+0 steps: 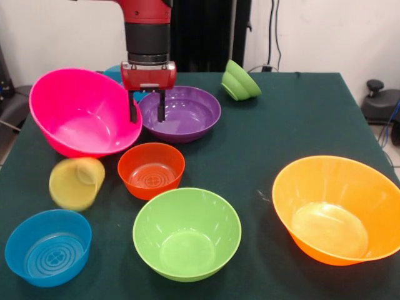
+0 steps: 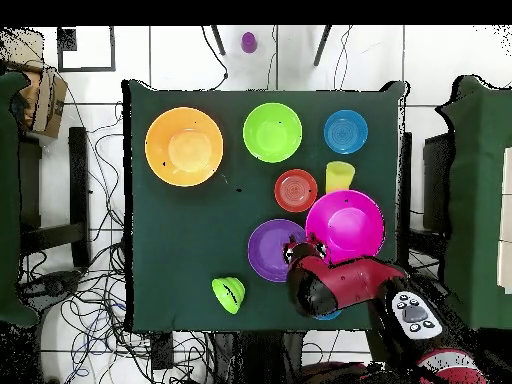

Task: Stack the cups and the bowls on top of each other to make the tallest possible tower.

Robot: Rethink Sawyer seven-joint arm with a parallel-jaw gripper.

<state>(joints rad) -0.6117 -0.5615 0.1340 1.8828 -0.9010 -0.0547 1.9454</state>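
Red and black, the arm came down with its gripper (image 1: 147, 114) hanging right at the spot where the purple bowl (image 1: 181, 114) and the big pink bowl (image 1: 81, 115) met. The two dark fingers (image 1: 133, 108) were spread a bit apart with the pink bowl's rim between them, one by the pink bowl's rim and the other over the purple bowl's near-side rim. Can't really tell if either finger was touching plastic.

Taking the purple bowl as the landmark: the pink one sat just beside it, tilted up on its side so the opening faced the front camera. A bit of another blue bowl (image 1: 114, 74) peeked out behind the pink one, mostly hidden by the arm. The red-orange bowl (image 1: 151, 170) was upright just in front of the purple bowl, and the yellow cup (image 1: 76, 182) lay tipped over beside that, below the pink bowl. Further out from the purple bowl, toward the camera, were a lime green bowl (image 1: 186, 234) and a small blue bowl (image 1: 48, 247), both upright. The orange bowl (image 1: 337, 209) sat well apart near the table (image 1: 262, 137) corner. A smaller green bowl (image 1: 239, 81) was tipped on its side behind the purple one, near the far edge.

Nothing was stacked on anything.
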